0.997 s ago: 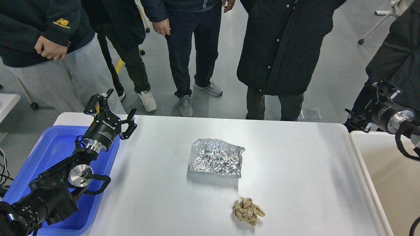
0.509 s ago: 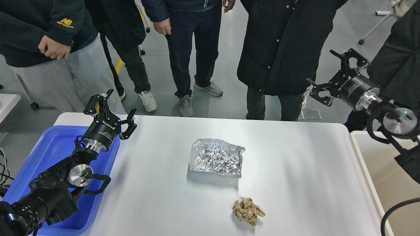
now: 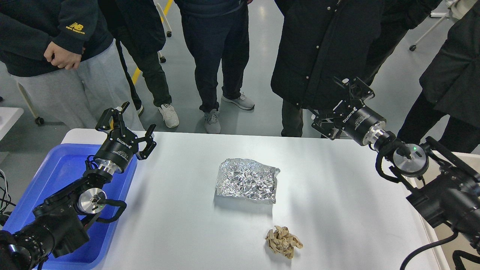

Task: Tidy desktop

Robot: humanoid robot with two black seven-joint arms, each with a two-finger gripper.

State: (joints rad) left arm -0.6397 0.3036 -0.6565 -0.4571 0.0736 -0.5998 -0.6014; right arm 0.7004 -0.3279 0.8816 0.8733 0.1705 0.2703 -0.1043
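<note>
The white desktop (image 3: 180,217) carries a crumpled sheet of silver foil (image 3: 247,180) near its middle and a crumpled ball of brown paper (image 3: 283,241) nearer the front. My left gripper (image 3: 137,117) is open and empty, held above the desktop's far left corner by the blue tray. My right gripper (image 3: 336,104) is open and empty, raised over the desktop's far right edge, well apart from the foil and the paper.
A blue plastic tray (image 3: 56,168) lies at the left under my left arm. A beige bin (image 3: 468,157) stands at the right, mostly hidden by my right arm. Several people (image 3: 322,48) stand close along the far edge.
My right arm has swung left from above the beige bin, so its gripper is now over the desktop's far right edge. The left arm, foil and paper have not moved.
</note>
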